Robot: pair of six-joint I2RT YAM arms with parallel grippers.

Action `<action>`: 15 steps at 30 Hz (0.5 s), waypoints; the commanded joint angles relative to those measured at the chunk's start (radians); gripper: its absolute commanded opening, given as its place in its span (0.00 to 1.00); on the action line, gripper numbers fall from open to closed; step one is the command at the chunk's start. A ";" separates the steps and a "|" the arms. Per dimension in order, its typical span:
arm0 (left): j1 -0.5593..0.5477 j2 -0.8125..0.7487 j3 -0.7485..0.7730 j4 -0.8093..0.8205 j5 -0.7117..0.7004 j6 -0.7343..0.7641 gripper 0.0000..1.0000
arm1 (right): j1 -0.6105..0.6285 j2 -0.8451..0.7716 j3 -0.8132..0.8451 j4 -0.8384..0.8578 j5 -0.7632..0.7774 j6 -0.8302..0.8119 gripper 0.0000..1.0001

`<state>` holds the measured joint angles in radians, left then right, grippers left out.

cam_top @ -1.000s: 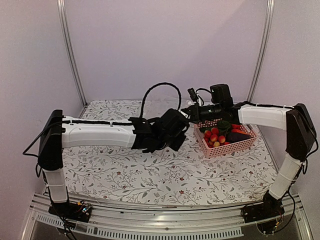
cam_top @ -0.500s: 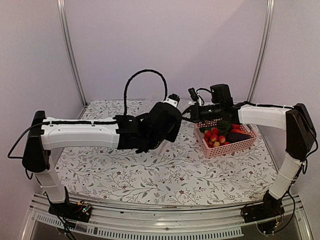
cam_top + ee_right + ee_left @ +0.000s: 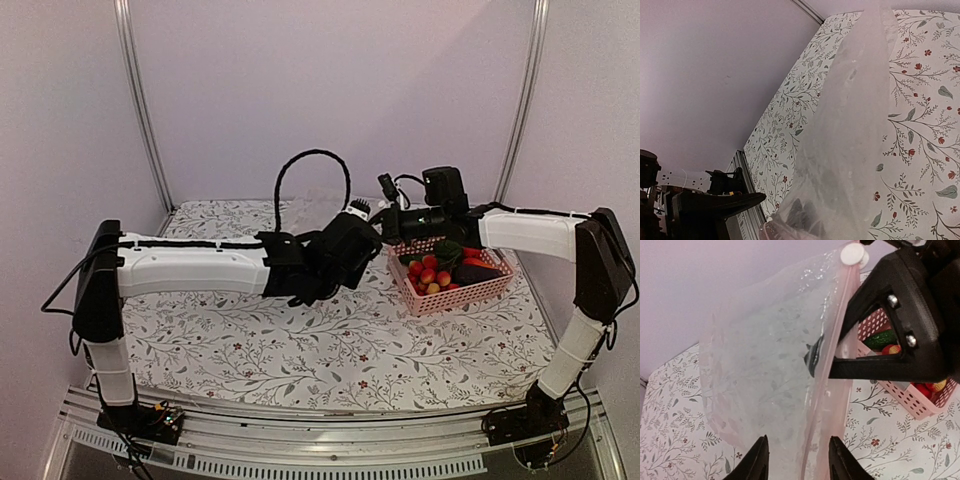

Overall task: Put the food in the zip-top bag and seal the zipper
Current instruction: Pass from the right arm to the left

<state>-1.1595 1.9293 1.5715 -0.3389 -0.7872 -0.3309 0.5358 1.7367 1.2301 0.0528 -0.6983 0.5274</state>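
The clear zip-top bag (image 3: 765, 365) hangs in the air and fills much of the left wrist view (image 3: 855, 125). Its zipper (image 3: 832, 340) runs down the pinkish right edge. My right gripper (image 3: 385, 228) is shut on that edge (image 3: 812, 357); its fingers (image 3: 807, 212) show dimly through the plastic. My left gripper (image 3: 357, 212) is open, its jaws either side of the zipper edge lower down (image 3: 797, 462), not pinching it. The food lies in the pink basket (image 3: 450, 298): the red-yellow fruit cluster (image 3: 428, 272), the eggplant (image 3: 478, 270), and the cucumber (image 3: 880, 338).
The pink basket (image 3: 900, 395) stands at the right of the flowered tablecloth (image 3: 300, 350), just under my right forearm. Metal frame posts stand at the back left (image 3: 140, 110) and back right (image 3: 520, 110). A black cable (image 3: 300, 165) loops above my left wrist.
My left arm first rose and pulled back to the left, then came forward and right again, close to my right gripper. My right arm held still with the bag.
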 commanded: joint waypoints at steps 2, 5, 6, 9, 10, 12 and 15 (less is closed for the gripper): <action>0.042 0.011 0.036 -0.071 -0.049 -0.033 0.35 | -0.005 -0.038 -0.027 0.002 -0.009 -0.007 0.00; 0.061 0.011 0.033 -0.084 -0.048 -0.036 0.27 | -0.005 -0.041 -0.033 0.002 -0.007 -0.015 0.00; 0.067 0.009 0.032 -0.091 -0.049 -0.036 0.22 | -0.005 -0.043 -0.035 0.002 -0.006 -0.016 0.00; 0.082 -0.005 0.023 -0.103 -0.060 -0.025 0.05 | -0.005 -0.045 -0.040 -0.009 0.007 -0.028 0.00; 0.084 -0.017 0.017 -0.099 -0.070 -0.019 0.01 | -0.005 -0.045 -0.041 -0.017 0.018 -0.034 0.00; 0.086 -0.041 0.002 -0.081 -0.097 0.000 0.00 | -0.005 -0.045 -0.038 -0.049 0.058 -0.056 0.00; 0.088 -0.078 -0.018 -0.061 -0.138 0.022 0.00 | -0.006 -0.032 -0.021 -0.137 0.157 -0.093 0.00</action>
<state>-1.0878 1.9224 1.5810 -0.4034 -0.8501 -0.3389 0.5358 1.7287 1.2022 0.0219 -0.6640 0.4934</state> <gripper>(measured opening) 0.008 0.005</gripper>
